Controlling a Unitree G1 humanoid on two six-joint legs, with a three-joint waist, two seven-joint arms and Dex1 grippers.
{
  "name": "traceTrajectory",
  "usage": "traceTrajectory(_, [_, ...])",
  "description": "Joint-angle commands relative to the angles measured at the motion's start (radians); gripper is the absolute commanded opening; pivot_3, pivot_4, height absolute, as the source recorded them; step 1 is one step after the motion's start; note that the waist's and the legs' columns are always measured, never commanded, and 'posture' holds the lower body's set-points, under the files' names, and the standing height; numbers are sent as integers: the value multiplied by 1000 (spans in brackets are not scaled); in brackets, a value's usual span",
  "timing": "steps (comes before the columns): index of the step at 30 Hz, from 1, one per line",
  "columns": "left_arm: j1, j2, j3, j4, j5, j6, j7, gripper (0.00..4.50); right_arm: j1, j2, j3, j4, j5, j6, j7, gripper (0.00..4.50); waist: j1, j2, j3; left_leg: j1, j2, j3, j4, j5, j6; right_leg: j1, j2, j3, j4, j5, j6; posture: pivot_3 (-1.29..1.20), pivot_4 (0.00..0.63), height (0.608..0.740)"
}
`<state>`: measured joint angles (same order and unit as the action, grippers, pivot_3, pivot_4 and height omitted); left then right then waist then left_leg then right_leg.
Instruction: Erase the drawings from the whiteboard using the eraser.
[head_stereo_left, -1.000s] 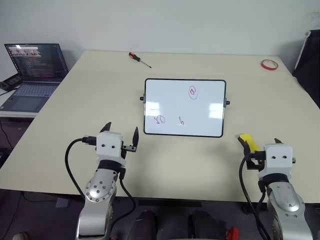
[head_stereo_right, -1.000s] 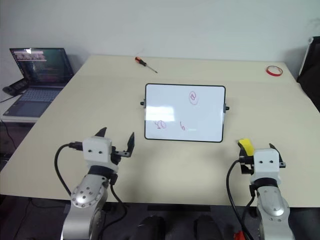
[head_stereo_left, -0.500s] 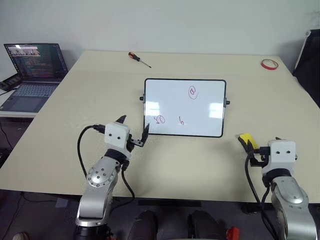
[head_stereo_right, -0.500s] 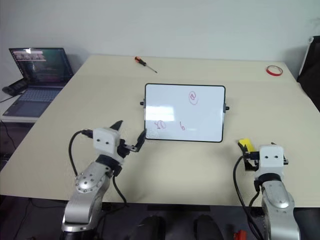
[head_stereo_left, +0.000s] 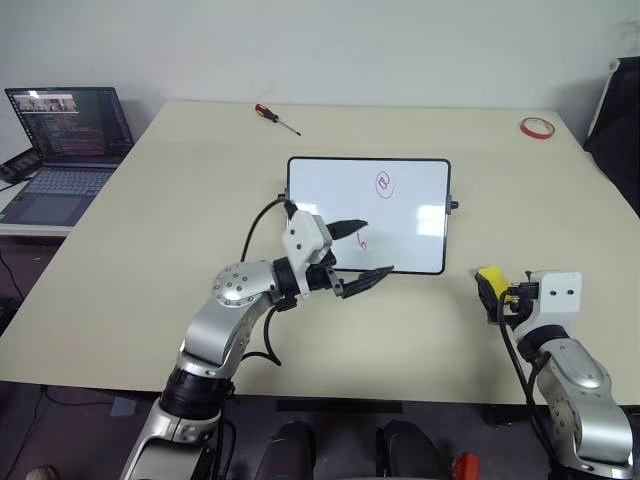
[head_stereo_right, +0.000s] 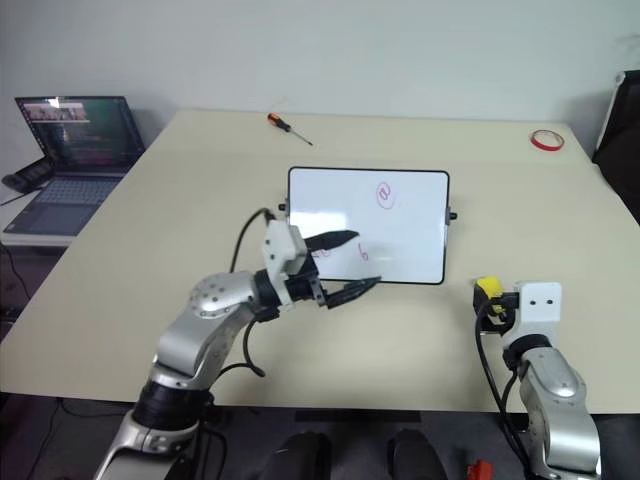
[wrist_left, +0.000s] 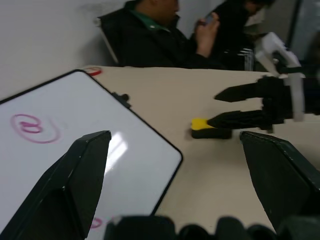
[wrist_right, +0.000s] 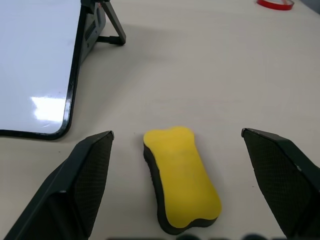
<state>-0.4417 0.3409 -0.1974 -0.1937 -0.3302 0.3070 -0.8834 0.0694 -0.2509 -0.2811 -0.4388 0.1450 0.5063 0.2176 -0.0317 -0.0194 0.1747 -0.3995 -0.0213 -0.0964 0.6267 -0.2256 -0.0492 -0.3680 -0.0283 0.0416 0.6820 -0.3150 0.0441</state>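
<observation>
Left end effector (head_stereo_left: 365, 249) swung over whiteboard (head_stereo_left: 400, 210).

Yellow eraser (wrist_right: 181, 177), pink drawings (head_stereo_left: 384, 184), white whiteboard (head_stereo_left: 410, 215).

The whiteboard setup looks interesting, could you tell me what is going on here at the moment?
The robot is getting ready to wipe the whiteboard. Its right gripper is open with the yellow eraser lying on the table between its fingers, not yet grasped. The left gripper, also open, reaches sideways over the board's lower left part. The pink drawings are not yet erased.
</observation>
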Motion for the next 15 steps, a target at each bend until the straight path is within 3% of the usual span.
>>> traceTrajectory(1, [-40,-3,-49,77,1,-78,-103,4500,-29,-29,-30,15,26,-11,10,4456,0,0,0,0,0,0,0,0,0,0,0,0,0,0,0,0,150,740])
traceTrajectory(7, [-72,-64,-122,248,43,-209,-194,4500,-52,-61,-15,52,46,0,33,4456,1,0,0,0,0,0,0,0,0,0,0,0,0,0,0,0,150,740])
traceTrajectory(15, [-94,-131,-123,277,56,-236,-186,4500,-51,-58,2,66,63,23,40,4456,-2,0,0,0,0,0,0,0,0,0,0,1,0,0,0,0,150,740])
